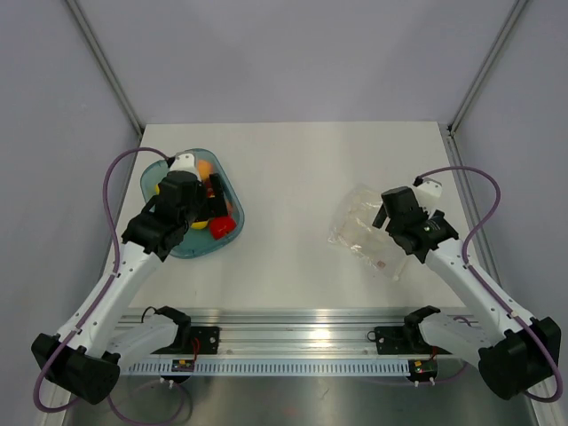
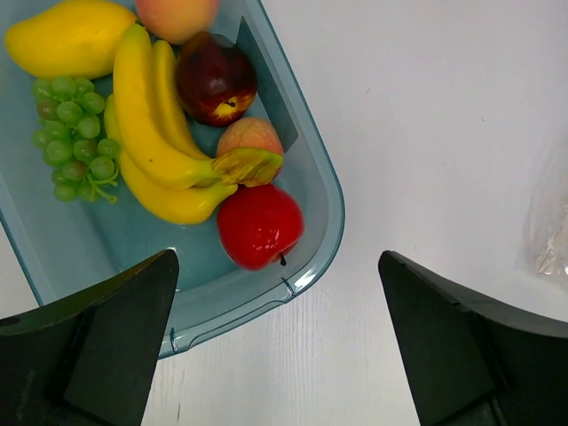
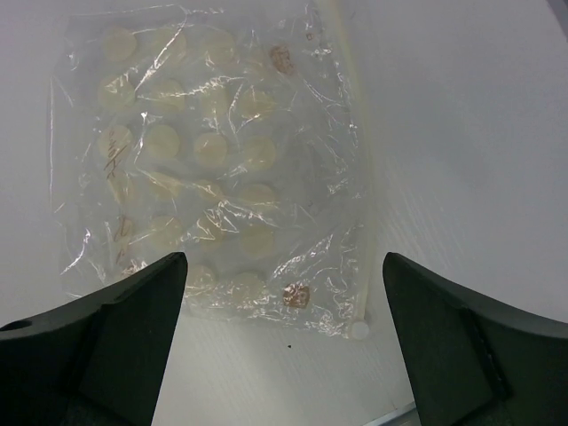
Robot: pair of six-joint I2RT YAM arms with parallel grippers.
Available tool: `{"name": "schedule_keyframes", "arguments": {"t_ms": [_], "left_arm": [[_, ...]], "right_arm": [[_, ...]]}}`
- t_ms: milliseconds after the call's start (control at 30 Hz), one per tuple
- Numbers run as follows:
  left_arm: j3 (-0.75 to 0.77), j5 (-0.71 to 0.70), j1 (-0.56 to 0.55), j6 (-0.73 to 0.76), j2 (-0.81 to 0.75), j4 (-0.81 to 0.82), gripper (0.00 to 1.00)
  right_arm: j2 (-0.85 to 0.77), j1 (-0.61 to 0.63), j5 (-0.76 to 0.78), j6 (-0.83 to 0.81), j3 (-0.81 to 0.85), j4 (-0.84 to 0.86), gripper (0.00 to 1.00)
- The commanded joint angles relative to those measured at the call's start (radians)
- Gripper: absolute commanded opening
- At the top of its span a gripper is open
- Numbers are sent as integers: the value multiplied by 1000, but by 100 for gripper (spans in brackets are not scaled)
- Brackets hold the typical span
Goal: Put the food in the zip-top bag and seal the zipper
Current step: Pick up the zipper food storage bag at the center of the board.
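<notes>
In the top view's centre-left, the left arm (image 1: 115, 284) hides most small toy fruits (image 1: 222, 226) in the teal plastic tray (image 1: 151, 177). The left gripper (image 2: 277, 266) and right gripper (image 3: 284, 266) both gape, empty. The reddish marks (image 3: 282, 58) on the clear crinkly bag (image 3: 204, 160) are unreadable.

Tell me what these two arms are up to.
Both arms are poised, neither holding anything. The left claw hangs open over the teal tray, where the toy fruit lies. The right claw hangs open over the clear zip-top bag, flat on the table with no fruit in it. Nothing has been packed yet.

Clear zip-top bag (image 3: 209, 169) lies flat below the right gripper's (image 3: 282, 342) spread fingers.
</notes>
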Motion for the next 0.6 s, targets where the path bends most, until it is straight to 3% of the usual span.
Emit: {"name": "schedule_keyframes", "arguments": {"t_ms": [0, 233, 400, 567], "left_arm": [[22, 27, 0, 8, -25, 11, 99], [6, 49, 0, -11, -37, 12, 99], [-4, 93, 0, -25, -34, 12, 99], [-24, 100, -2, -61, -36, 24, 99]], "right_arm": [[-54, -5, -7, 31, -27, 45, 99], [-89, -63, -64, 14, -85, 88, 99], [-74, -295, -245, 13, -111, 123, 99], [-8, -434, -349, 21, -136, 140, 100]]}}
